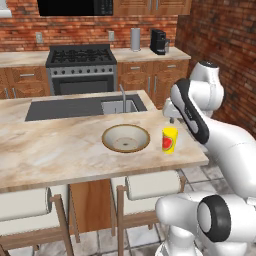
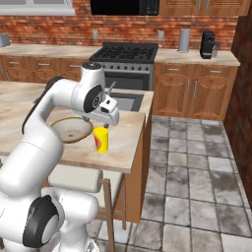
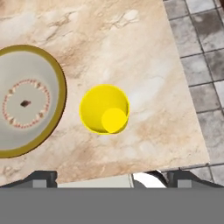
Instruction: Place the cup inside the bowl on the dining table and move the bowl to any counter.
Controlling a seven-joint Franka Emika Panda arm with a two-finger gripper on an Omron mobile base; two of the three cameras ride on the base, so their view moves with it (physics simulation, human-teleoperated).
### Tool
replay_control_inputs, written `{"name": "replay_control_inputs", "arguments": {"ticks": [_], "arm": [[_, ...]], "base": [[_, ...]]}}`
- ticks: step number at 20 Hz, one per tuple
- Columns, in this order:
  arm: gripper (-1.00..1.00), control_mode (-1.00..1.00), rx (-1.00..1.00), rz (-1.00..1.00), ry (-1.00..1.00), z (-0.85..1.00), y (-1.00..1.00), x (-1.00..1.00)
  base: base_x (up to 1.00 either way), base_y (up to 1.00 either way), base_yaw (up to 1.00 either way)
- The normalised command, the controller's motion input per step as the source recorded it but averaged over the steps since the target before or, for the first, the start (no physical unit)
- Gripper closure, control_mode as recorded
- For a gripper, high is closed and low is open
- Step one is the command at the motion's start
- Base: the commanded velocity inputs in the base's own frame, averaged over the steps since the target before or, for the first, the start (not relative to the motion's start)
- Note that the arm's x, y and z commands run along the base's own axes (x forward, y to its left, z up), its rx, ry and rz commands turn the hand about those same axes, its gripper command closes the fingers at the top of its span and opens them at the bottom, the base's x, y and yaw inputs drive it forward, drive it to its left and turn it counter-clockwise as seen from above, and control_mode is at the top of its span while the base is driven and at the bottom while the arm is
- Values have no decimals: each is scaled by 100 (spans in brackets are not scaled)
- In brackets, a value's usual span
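1. The cup (image 3: 104, 109) stands upright on the tabletop (image 3: 131, 43), just beside the bowl (image 3: 26, 100), at its three o'clock
2. The jaws hang above the cup, spread wide, holding nothing
3. Risk: an off-centre descent could tip the cup toward the tabletop's nearby edge

A black stove (image 1: 81, 67) stands against a red brick wall (image 1: 90, 27). Brown wooden cabinets (image 2: 194, 91) with silver handles flank the stove. A dark microwave (image 1: 75, 7) hangs above the stove. Grey stone floor tiles (image 2: 197, 187) lie in front of the stove.
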Motion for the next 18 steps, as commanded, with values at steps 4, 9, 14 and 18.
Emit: {"name": "replay_control_inputs", "arguments": {"ticks": [4, 9, 14, 18], "arm": [[-100, -100, 0, 0, 5, -11, 0, 30], [-100, -100, 0, 0, 4, -14, 0, 38], [-100, -100, 0, 0, 4, -11, 0, 34], [-100, -100, 0, 0, 3, -5, -5, 7]], "base": [[0, 0, 0], [0, 0, 0], [0, 0, 0], [0, 0, 0]]}}
